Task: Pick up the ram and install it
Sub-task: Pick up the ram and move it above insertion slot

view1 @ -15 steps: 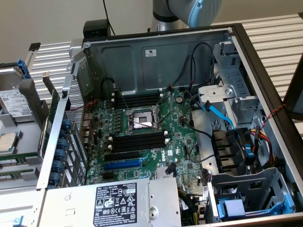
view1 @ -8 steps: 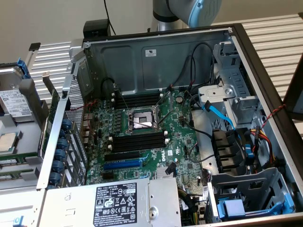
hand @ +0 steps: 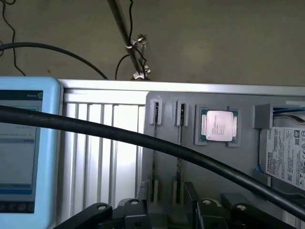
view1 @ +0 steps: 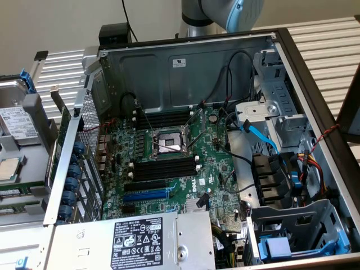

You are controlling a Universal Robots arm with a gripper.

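Robot arm [view1: 222, 14] cut off at top edge, jaws, hard drive [hand: 286, 157] and blue-framed screen [hand: 21, 148] cropped, label [view1: 138, 243] print unreadable

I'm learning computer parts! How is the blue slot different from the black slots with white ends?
The blue slot is alone; the black slots sit several side by side. The black slots lie beside the processor socket; the blue slot lies farther off. Both are long, empty and parallel on the motherboard.
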